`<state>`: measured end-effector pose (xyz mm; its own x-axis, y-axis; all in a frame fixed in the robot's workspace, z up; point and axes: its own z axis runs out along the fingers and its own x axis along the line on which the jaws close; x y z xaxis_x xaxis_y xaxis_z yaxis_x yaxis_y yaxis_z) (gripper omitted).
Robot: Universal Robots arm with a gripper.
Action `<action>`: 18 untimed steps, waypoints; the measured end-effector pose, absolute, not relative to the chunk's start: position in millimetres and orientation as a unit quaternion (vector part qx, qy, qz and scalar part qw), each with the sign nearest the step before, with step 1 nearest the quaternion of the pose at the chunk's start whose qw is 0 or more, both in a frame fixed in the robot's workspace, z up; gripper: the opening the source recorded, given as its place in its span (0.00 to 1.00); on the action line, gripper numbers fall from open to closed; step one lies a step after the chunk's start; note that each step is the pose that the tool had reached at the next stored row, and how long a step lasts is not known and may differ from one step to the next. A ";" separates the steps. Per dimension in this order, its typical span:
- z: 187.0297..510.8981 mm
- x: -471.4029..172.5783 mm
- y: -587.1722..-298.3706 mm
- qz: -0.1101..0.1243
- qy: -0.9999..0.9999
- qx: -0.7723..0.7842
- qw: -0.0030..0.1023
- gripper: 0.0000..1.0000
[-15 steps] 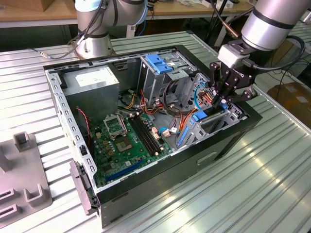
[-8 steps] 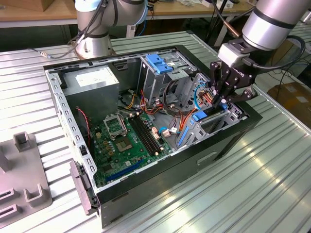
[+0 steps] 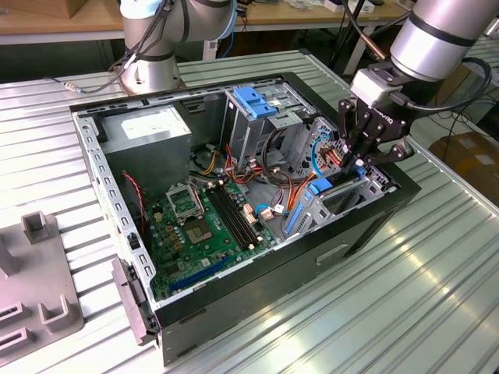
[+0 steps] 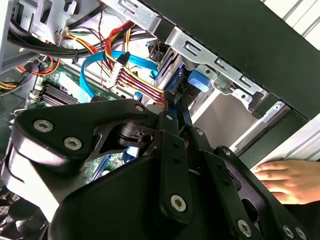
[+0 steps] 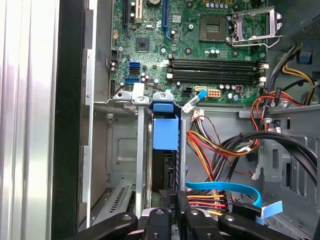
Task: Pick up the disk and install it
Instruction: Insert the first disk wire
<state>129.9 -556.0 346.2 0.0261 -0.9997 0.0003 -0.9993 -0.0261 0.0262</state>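
Observation:
The disk (image 5: pixel 165 134) stands on edge inside a drive bay at the side of the open computer case (image 3: pixel 257 296). Its blue carrier end (image 3: pixel 320 187) faces the motherboard and its dark body runs back toward my gripper. My gripper (image 3: pixel 356 165) hangs over that bay at the exterior view's right, fingers pressed together and pointing down. In the first wrist view the gripper (image 5: pixel 177 201) sits right at the disk's rear end; I cannot tell whether it touches. In the second wrist view the gripper (image 4: pixel 171 102) reaches the blue carrier (image 4: pixel 197 80).
Red, yellow and blue cables (image 5: pixel 225 192) crowd beside the bay. The motherboard (image 3: pixel 203 226), a grey power-supply box (image 3: pixel 148 132) and a tall metal cage with a blue bracket (image 3: pixel 257 100) fill the case. A person's hand (image 4: pixel 290 180) rests outside the case wall. A grey fixture (image 3: pixel 39 273) stands at the left.

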 end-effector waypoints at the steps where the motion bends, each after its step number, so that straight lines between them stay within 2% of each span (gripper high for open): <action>1: 346.1 130.0 -556.0 -0.009 -0.698 0.716 0.009 0.17; 14: 338.0 129.9 -558.5 -0.013 -0.698 0.716 0.005 0.17; 15: 337.6 129.9 -558.5 -0.014 -0.698 0.716 0.004 0.18; 16: 340.0 129.9 -558.6 -0.013 -0.698 0.716 0.005 0.25; 18: 347.5 130.0 -558.5 -0.013 -0.698 0.716 0.004 0.25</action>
